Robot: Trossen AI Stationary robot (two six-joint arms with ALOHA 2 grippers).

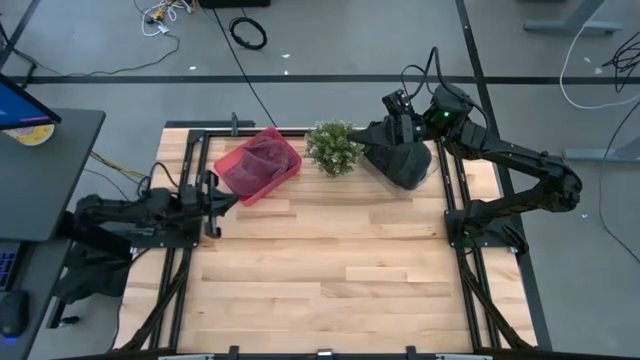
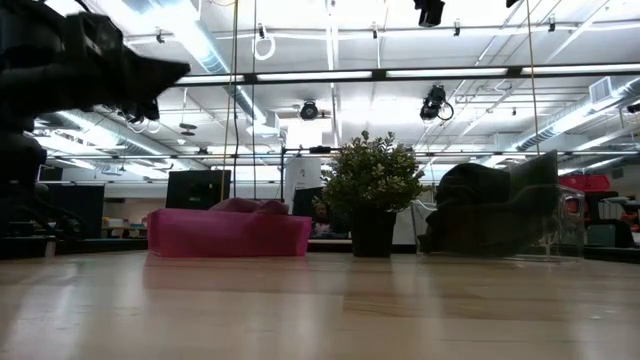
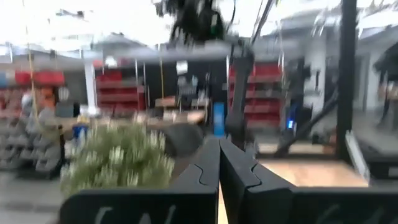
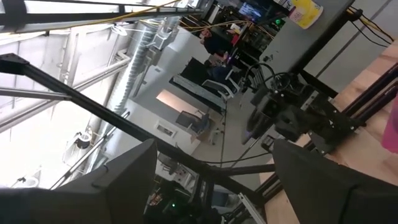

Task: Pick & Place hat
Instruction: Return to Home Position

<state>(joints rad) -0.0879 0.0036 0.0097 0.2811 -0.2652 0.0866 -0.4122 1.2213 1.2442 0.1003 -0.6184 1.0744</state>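
Note:
A dark hat [image 1: 405, 163] lies at the table's far right, and in the low view the hat [image 2: 480, 212] seems to sit inside a clear box [image 2: 553, 205]. My right gripper [image 1: 393, 128] hovers over the hat's far-left side, pointing toward the table's left. Its fingers are open, and nothing shows between them in the right wrist view [image 4: 211, 177]. A pink basket [image 1: 283, 172] at the far left holds a maroon cloth thing [image 1: 258, 160]. My left gripper [image 1: 218, 203], shut [image 3: 219, 165], is moving, raised, beside the basket's near-left corner. My right gripper stands high over the dark hat's far-left side [image 1: 385, 150]. Its open fingers are well above the hat and do not touch it.
A small potted plant [image 1: 333, 147] stands between the pink basket and the hat, close to both. Black frame rails [image 1: 457, 215] run along the table's left and right sides. The light wooden tabletop [image 1: 330, 280] stretches across the whole near half.

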